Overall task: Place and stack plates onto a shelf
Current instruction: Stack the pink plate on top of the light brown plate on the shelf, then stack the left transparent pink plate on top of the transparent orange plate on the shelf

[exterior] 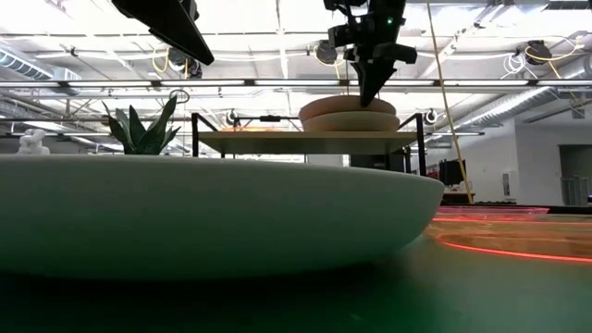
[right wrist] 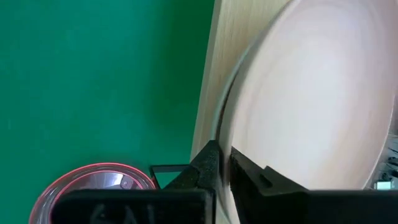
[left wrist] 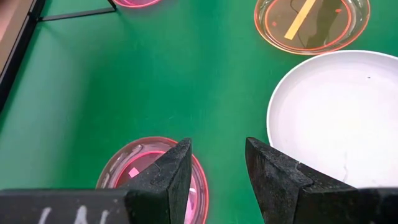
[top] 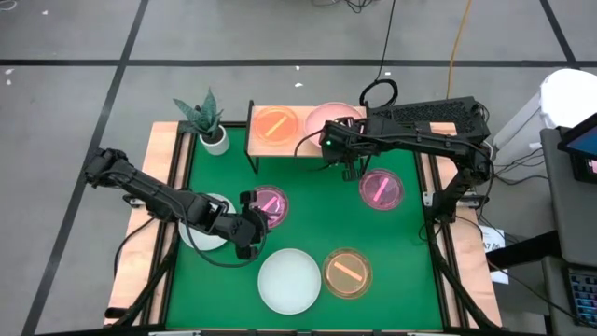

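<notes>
The shelf (top: 303,147) stands at the mat's far edge, with an amber striped plate (top: 275,124) on its left part and a stack of two pastel plates (exterior: 350,113) on its right part. My right gripper (right wrist: 224,163) points down at the near rim of that stack, shut on the top salmon plate (top: 331,115). On the mat lie a white plate (top: 290,282), an amber plate (top: 348,272) and two pink translucent plates (top: 381,189) (top: 271,203). My left gripper (left wrist: 217,168) hovers open just near of the left pink plate (left wrist: 134,165). A pale plate (top: 198,233) lies partly hidden under the left arm. My right gripper pinches the top plate's near rim (right wrist: 222,124) between its two fingers, coming from above and pointing down. The plate lies level on the cream plate (exterior: 351,121) beneath it, on the shelf's top.
A potted plant (top: 207,121) stands at the far left corner beside the shelf. Wooden strips (top: 140,233) edge the green mat. Bare mat shows between the shelf and the plates near the mat's middle (top: 317,210). In the low view the white plate (exterior: 185,213) fills the foreground.
</notes>
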`<act>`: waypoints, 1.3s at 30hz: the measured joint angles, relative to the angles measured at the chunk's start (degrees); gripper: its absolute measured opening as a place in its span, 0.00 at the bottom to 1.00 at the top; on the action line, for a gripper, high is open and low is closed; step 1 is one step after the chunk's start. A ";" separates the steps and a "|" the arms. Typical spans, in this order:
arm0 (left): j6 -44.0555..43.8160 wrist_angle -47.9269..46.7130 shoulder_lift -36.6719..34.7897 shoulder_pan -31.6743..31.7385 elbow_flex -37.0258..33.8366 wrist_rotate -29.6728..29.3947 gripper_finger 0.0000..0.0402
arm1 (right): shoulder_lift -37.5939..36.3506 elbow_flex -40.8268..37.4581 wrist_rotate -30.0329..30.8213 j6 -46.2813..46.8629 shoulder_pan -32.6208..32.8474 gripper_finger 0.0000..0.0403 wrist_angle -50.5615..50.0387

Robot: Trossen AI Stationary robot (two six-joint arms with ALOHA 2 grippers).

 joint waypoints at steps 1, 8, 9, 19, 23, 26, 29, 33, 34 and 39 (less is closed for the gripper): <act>0.00 0.01 0.00 -0.11 0.00 0.00 0.39 | 0.00 0.00 0.03 -0.02 0.00 0.06 0.00; 0.00 0.00 0.00 -0.77 0.00 0.02 0.39 | -0.02 -0.02 2.51 0.25 0.00 0.16 0.05; 0.02 0.00 0.00 -0.87 0.00 0.00 0.39 | -0.02 -0.02 2.89 0.26 0.01 0.17 0.01; -0.33 0.00 0.00 -1.00 0.00 0.00 0.39 | -0.04 -0.02 2.89 1.55 0.17 0.24 -0.23; -0.35 0.00 -0.02 -1.09 0.00 0.00 0.39 | -0.04 -0.02 2.89 2.68 0.17 0.22 -0.37; -0.39 0.00 -0.02 -1.09 0.00 0.00 0.39 | -0.04 -0.02 2.86 3.61 0.17 0.22 -0.40; -0.51 0.00 -0.02 -1.09 0.00 0.00 0.39 | -0.04 -0.02 2.84 5.36 0.20 0.22 -0.54; -0.72 0.00 -0.02 -1.29 0.00 -0.02 0.39 | -0.22 -0.02 2.84 7.69 1.08 0.22 -0.66; -0.72 0.01 -0.02 -1.43 0.00 -0.02 0.39 | -0.49 -0.02 2.84 8.47 1.58 0.22 -0.64; -0.70 -0.02 -0.04 -2.10 0.00 -0.02 0.39 | -3.23 -0.02 2.82 13.59 5.37 0.22 -0.20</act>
